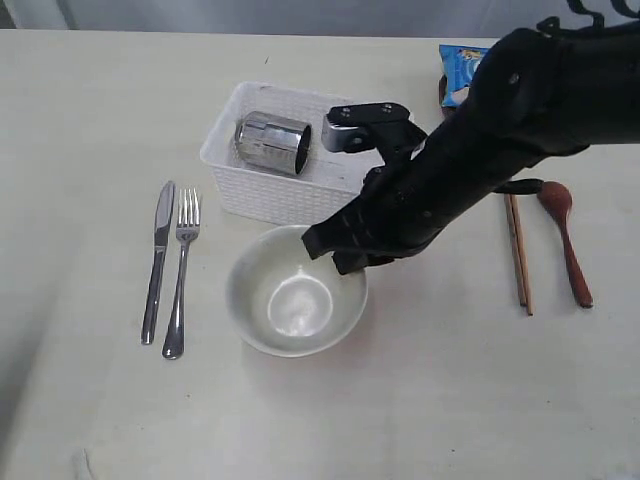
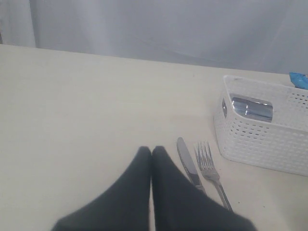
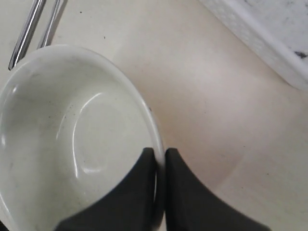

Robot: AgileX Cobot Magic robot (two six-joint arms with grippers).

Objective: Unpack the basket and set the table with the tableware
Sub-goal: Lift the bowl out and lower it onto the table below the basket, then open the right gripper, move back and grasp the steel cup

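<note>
My right gripper [image 1: 345,258] [image 3: 160,153] is shut on the rim of the pale round bowl [image 1: 290,295] [image 3: 72,139], one finger inside and one outside, just in front of the white basket [image 1: 255,200] [image 2: 264,139]. A steel cup [image 1: 272,142] [image 2: 251,108] lies on its side in the basket. The knife [image 1: 157,260] [image 2: 188,164] and fork [image 1: 181,270] [image 2: 211,171] lie side by side left of the bowl. Wooden chopsticks [image 1: 519,252] and a reddish-brown spoon [image 1: 566,238] lie at the right. My left gripper [image 2: 152,150] is shut and empty, high above the table. The dark plate is mostly hidden behind the right arm.
A blue chip bag [image 1: 461,70] [image 2: 298,79] lies behind the basket at the far right. The right arm [image 1: 500,130] reaches across the basket's right end. The cream table [image 1: 100,120] extends to a pale curtain at the back.
</note>
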